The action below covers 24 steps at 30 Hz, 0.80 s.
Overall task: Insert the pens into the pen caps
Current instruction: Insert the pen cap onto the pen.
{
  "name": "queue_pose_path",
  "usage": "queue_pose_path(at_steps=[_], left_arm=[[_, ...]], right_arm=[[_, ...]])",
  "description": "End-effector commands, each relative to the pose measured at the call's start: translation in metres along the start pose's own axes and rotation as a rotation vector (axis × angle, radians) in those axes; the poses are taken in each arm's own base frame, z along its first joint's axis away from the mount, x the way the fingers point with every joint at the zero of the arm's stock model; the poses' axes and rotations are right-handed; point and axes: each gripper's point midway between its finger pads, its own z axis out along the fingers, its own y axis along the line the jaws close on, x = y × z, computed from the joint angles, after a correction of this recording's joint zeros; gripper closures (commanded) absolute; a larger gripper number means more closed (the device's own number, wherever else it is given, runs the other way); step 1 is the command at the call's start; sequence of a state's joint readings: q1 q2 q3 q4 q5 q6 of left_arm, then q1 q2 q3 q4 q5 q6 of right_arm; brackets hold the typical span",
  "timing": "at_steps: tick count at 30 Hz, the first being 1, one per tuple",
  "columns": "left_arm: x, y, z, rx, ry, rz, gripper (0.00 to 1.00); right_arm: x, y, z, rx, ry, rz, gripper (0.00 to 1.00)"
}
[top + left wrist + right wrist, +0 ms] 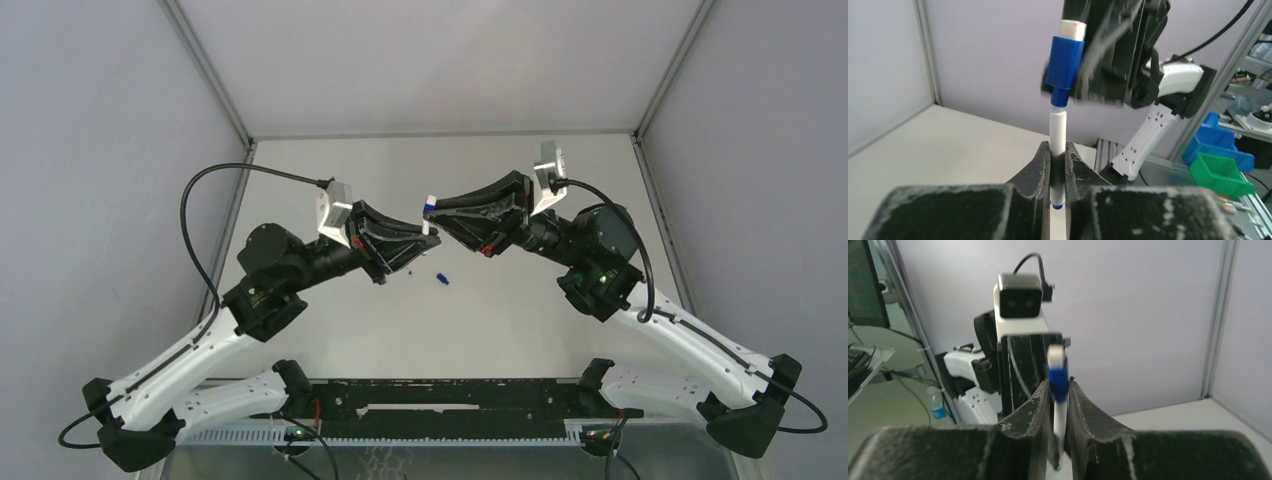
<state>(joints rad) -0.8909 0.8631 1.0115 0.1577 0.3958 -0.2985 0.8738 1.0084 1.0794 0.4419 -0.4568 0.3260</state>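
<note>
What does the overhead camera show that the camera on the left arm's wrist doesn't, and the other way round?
Only the overhead view: both arms whole, and a small blue piece lying loose on the table. Only the left wrist view: the pen's blue tip at the mouth of the pen cap, plus blue and green bins beyond the table. Both: the left gripper shut on the white pen, and the right gripper holding the cap at its tip.
</note>
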Motion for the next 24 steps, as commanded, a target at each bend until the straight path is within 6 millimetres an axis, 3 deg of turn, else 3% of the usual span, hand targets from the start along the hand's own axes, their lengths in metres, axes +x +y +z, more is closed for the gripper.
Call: queue_pose_path(at_steps=[1, 12, 24], left_arm=[[-0.066, -0.01, -0.001, 0.006, -0.212, 0.078, 1.0], [-0.063, -0.008, -0.002, -0.003, -0.205, 0.079, 1.0], [-0.048, -0.005, -0.003, -0.007, -0.154, 0.084, 1.0]], right_arm=[[0.049, 0.007, -0.008, -0.044, 0.162, 0.075, 0.72], [0.038, 0.008, -0.012, -0.027, 0.138, 0.044, 0.59], [-0.014, -0.016, -0.018, 0.177, 0.06, 0.02, 0.41]])
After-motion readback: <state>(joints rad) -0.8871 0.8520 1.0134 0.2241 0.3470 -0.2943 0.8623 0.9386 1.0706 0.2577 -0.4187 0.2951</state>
